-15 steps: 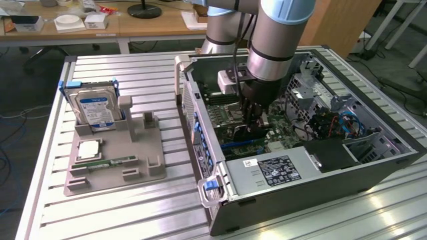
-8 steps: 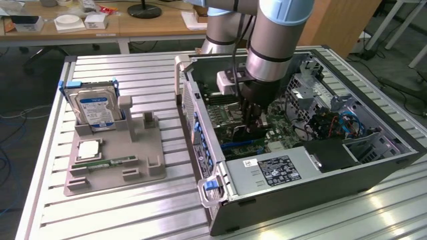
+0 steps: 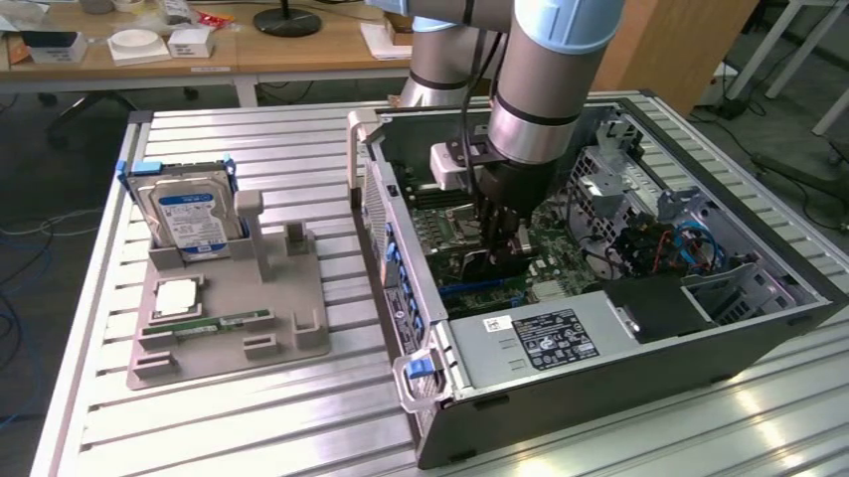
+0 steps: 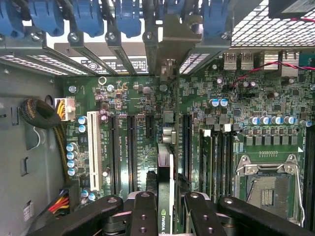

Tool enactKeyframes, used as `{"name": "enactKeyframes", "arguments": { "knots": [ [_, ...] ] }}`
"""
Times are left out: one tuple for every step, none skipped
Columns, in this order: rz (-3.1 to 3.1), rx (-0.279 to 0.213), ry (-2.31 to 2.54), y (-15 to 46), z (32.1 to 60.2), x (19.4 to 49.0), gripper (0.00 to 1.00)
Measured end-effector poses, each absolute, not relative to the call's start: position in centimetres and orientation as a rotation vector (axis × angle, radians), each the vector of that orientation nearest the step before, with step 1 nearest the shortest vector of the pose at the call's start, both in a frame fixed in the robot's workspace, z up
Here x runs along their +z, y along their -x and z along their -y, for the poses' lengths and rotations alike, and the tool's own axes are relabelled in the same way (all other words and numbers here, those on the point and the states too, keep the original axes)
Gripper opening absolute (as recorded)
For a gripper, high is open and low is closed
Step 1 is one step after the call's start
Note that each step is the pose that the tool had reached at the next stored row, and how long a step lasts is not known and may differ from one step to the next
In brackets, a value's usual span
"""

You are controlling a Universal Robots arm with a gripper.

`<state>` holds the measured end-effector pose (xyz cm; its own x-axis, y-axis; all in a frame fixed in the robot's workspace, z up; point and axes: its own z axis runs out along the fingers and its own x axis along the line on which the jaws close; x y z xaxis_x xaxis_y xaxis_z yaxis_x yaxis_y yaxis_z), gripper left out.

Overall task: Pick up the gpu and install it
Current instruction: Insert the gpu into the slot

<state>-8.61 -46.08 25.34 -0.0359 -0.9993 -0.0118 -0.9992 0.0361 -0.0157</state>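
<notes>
Exterior and wrist views of an open computer case [image 3: 597,348] lying on its side on a slatted metal table [image 3: 265,149]. The arm reaches down into the case from the far side. The gripper [image 3: 502,248] is clenched on the gpu [image 4: 166,172], with one dark finger [image 4: 142,211] on each face of the card. The card stands on edge above the green motherboard [image 4: 142,108], near the middle of the case, in line with the black expansion slots beside the white slot [image 4: 92,147]. The grey metal bracket [image 4: 170,34] at its end meets the rear wall of the case, under the row of blue retaining clips [image 4: 128,19]. Whether the card's lower edge touches a slot cannot be told from either view. The open processor socket [image 4: 268,187] lies just beside the slots. At the exterior view's left, well apart from the case, a grey holder [image 3: 265,298] carries an upright hard drive [image 3: 186,219] and a flat green memory stick [image 3: 213,323].
</notes>
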Motion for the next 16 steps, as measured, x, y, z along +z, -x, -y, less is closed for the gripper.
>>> {"name": "enactKeyframes", "arguments": {
  "knots": [
    [-2.247, -0.005, 2.168, 8.61, 46.08, 25.34, 0.26],
    [-2.247, -0.005, 2.168, 8.61, 46.08, 25.34, 0.26],
    [-2.247, -0.005, 2.167, 8.6, 46.06, 25.32, 0.26],
    [-2.247, -0.005, 2.167, 8.6, 46.04, 25.32, 0.26],
    [-2.247, -0.005, 2.168, 8.61, 46.03, 25.32, 0.26],
    [-2.247, -0.005, 2.168, 8.6, 46.01, 25.31, 0.26],
    [-2.246, -0.004, 2.168, 8.61, 46.01, 25.32, 0.26],
    [-2.245, -0.004, 2.169, 8.61, 46.01, 25.31, 0.26],
    [-2.244, -0.004, 2.17, 8.61, 46.01, 25.3, 0.26],
    [-2.243, -0.003, 2.171, 8.61, 46.01, 25.29, 0.26],
    [-2.24, -0.003, 2.173, 8.6, 45.99, 25.26, 0.26],
    [-2.237, -0.003, 2.176, 8.6, 45.97, 25.24, 0.26],
    [-2.236, -0.003, 2.178, 8.6, 45.97, 25.22, 0.26],
    [-2.236, -0.003, 2.178, 8.6, 45.97, 25.21, 0.26],
    [-2.236, -0.003, 2.178, 8.61, 45.97, 25.19, 0.26],
    [-2.235, -0.002, 2.178, 8.61, 45.96, 25.15, 0.26]
  ]
}}
